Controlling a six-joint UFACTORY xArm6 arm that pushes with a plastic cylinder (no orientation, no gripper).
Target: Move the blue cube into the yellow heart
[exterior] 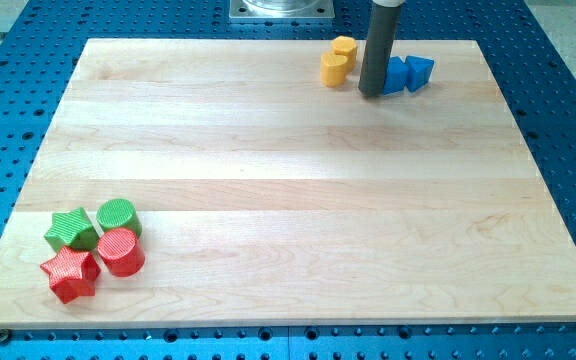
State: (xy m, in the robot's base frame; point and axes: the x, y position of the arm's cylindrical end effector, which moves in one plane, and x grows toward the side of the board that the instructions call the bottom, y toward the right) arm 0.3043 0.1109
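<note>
The blue cube (pixel 396 75) sits near the view's top right on the wooden board, partly hidden by the rod. A blue triangular block (pixel 420 72) touches its right side. My tip (pixel 371 93) rests on the board against the cube's left side, between the cube and the yellow blocks. The yellow heart (pixel 335 68) lies just left of my tip, with a small gap. A yellow hexagonal block (pixel 344 46) sits right behind the heart, touching it.
At the view's bottom left is a cluster: a green star (pixel 70 229), a green cylinder (pixel 118 216), a red star (pixel 70 274) and a red cylinder (pixel 121 251). The wooden board (pixel 288 200) lies on a blue perforated table.
</note>
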